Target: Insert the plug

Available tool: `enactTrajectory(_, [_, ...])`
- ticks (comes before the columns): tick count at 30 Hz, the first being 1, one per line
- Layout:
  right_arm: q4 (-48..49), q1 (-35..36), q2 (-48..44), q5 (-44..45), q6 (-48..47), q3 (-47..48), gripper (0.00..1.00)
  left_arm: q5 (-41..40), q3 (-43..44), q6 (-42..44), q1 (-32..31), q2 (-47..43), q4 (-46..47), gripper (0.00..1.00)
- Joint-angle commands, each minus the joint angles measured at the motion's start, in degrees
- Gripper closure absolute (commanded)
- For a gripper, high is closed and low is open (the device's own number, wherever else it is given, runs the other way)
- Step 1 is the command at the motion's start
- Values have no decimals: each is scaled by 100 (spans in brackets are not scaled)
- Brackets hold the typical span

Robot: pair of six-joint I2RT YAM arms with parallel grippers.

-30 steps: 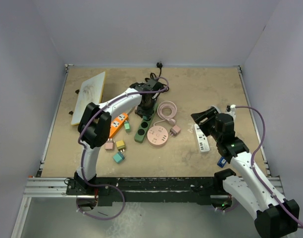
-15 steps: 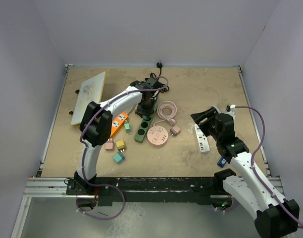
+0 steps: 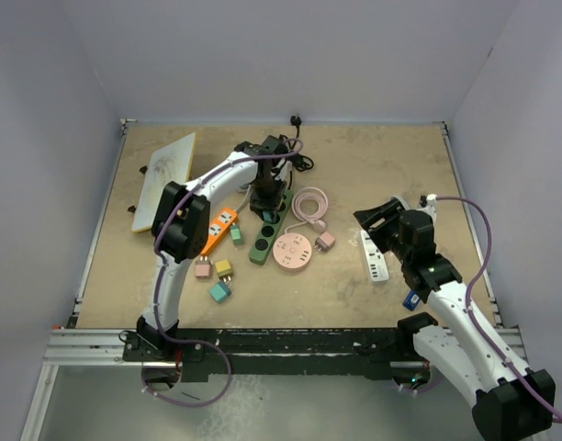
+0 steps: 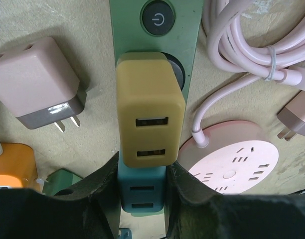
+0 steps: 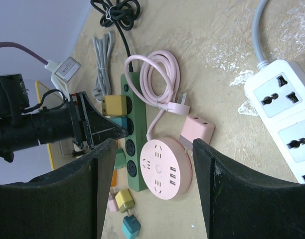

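Adapters stand in a row on the green power strip: a yellow adapter sits in the socket just below the power button, and a teal adapter comes right after it, the two touching. The left gripper is clenched on the teal adapter, one dark finger pressed to each side, holding it over the strip; whether its pins are fully home cannot be told. In the top view this arm reaches to the far middle of the table, its claw pointing down onto the strip. Just right of the strip lies a round pink power hub with its coiled pink cable above it, and a loose pink adapter lies on the table to the left, prongs showing. The right gripper hangs released, fingers wide apart with nothing between them, near a white power strip and well apart from the green one.
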Motion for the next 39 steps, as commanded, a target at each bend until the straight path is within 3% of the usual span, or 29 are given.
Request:
enactTrajectory(1, [64, -14, -50, -2, -41, 156, 35, -656, -137, -74, 98, 693, 468, 100])
enactTrajectory(6, [94, -14, -34, -11, -15, 141, 35, -797, -565, -337, 22, 441, 884, 98])
enactTrajectory(12, [104, -12, 18, -33, -43, 138, 35, -471, -730, -278, -9, -346, 1222, 68])
enactTrajectory(19, [178, -10, 9, -113, 19, 61, 35, -529, -774, -145, -13, -1332, 1450, 56])
enactTrajectory(29, [151, -10, -15, -117, 10, 54, 35, -438, -1360, -110, -22, -1854, 1635, 54])
enactTrajectory(39, [202, -12, 36, -169, 24, 23, 35, -309, -1716, -109, -53, -1615, 1838, 57])
